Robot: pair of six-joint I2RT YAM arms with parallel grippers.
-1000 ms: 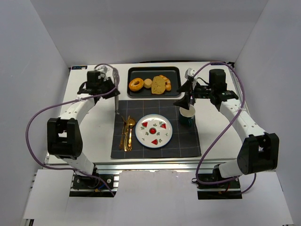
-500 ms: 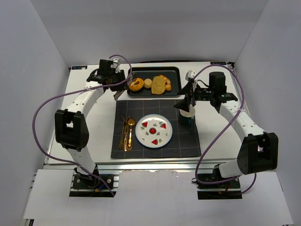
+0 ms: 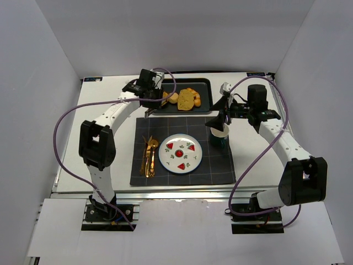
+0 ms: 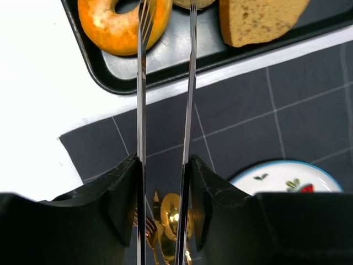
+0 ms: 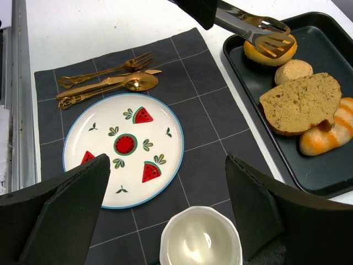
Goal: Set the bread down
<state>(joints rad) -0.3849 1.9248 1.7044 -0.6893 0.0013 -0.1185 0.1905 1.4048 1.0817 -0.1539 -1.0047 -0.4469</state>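
The bread, a golden-brown ring [image 3: 160, 99], lies at the left end of the black tray [image 3: 181, 83]. It shows at the top of the left wrist view [image 4: 110, 27] and in the right wrist view [image 5: 253, 55]. My left gripper [image 3: 148, 93] [image 4: 164, 165] is shut on metal tongs [image 4: 140, 99] [image 5: 248, 25]. The tong arms stand apart, with their tips over the bread. The white watermelon plate [image 3: 180, 153] [image 5: 105, 165] lies empty on the mat. My right gripper [image 3: 219, 122] [image 5: 168, 160] is open and empty above a cup [image 5: 201, 237].
The tray also holds a pale bun [image 5: 294, 70], a flat slice [image 5: 300, 102] and an orange striped piece [image 5: 325, 135]. Gold cutlery [image 3: 148, 157] lies left of the plate on the dark placemat [image 3: 220, 165]. The green cup [image 3: 219, 137] stands right of the plate.
My left arm has swung right from beside the mat to the tray, bringing the tongs' tips over the bread. The right arm has barely moved.
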